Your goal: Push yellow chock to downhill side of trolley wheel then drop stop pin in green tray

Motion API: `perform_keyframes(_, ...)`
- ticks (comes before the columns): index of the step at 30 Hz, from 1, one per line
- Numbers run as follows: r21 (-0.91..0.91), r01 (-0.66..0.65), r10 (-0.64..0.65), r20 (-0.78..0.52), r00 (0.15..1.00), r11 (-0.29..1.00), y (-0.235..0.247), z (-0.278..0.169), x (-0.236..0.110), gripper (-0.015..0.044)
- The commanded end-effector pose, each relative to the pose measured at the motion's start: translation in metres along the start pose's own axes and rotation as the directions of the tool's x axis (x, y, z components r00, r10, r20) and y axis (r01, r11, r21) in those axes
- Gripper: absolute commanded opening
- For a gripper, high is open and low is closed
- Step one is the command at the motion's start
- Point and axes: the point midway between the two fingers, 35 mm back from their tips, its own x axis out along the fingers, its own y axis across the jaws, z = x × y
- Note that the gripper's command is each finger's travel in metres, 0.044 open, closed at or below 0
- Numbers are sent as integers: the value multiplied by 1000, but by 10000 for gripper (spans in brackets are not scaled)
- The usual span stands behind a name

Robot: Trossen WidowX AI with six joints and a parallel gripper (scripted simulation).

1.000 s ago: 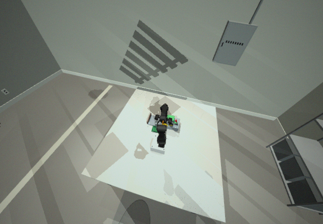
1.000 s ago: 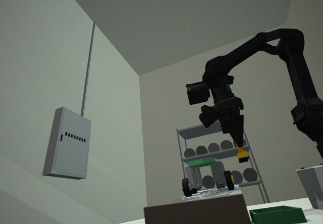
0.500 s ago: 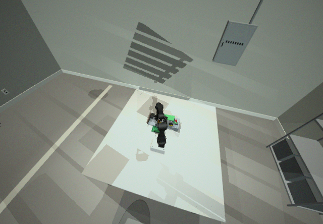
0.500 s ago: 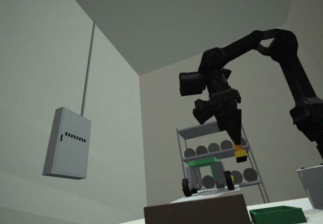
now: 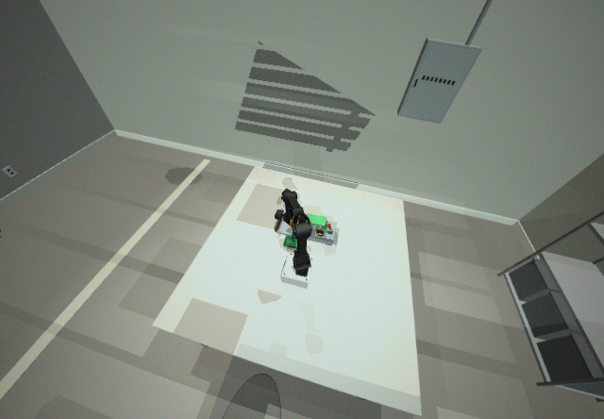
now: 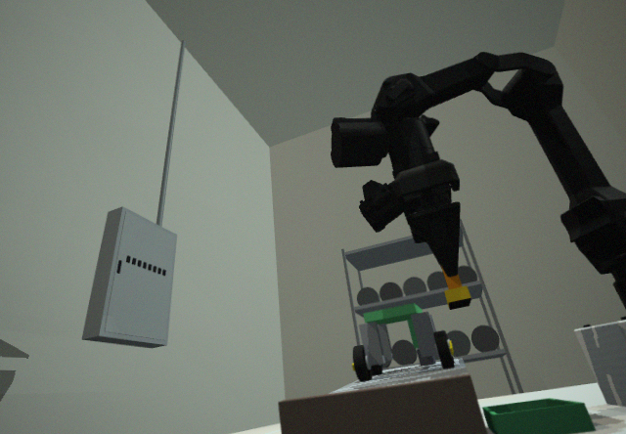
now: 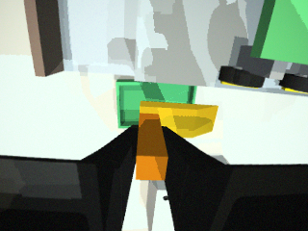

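My gripper (image 6: 450,272) (image 7: 148,132) is shut on the orange handle (image 6: 452,281) (image 7: 151,146) of the yellow chock (image 6: 458,294) (image 7: 192,118). It holds the chock in the air, above and beside the trolley. The trolley (image 6: 393,314) (image 5: 317,220) has a green top and black wheels (image 6: 360,362) (image 7: 240,76), and stands on the grey ramp (image 6: 404,371) (image 7: 168,45). The red-headed stop pin (image 5: 328,226) shows only in the top view, at the trolley's end. The green tray (image 6: 535,413) (image 7: 131,103) (image 5: 291,243) lies on the table; in the wrist view it is behind the chock.
A brown block (image 6: 379,408) (image 7: 45,38) stands at the ramp's near end. The arm's white base (image 6: 603,359) (image 5: 293,280) is on the right. A metal shelf rack (image 6: 383,253) stands behind the trolley. A grey wall box (image 6: 131,278) (image 5: 436,80) hangs on the wall.
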Motion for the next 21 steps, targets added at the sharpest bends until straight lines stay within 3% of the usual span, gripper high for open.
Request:
perform_keyframes(1,4,25,-25,11,1000,1000,2,2,-3,0)
perform_keyframes(21,4,25,-25,14,1000,1000,4,31,9,0)
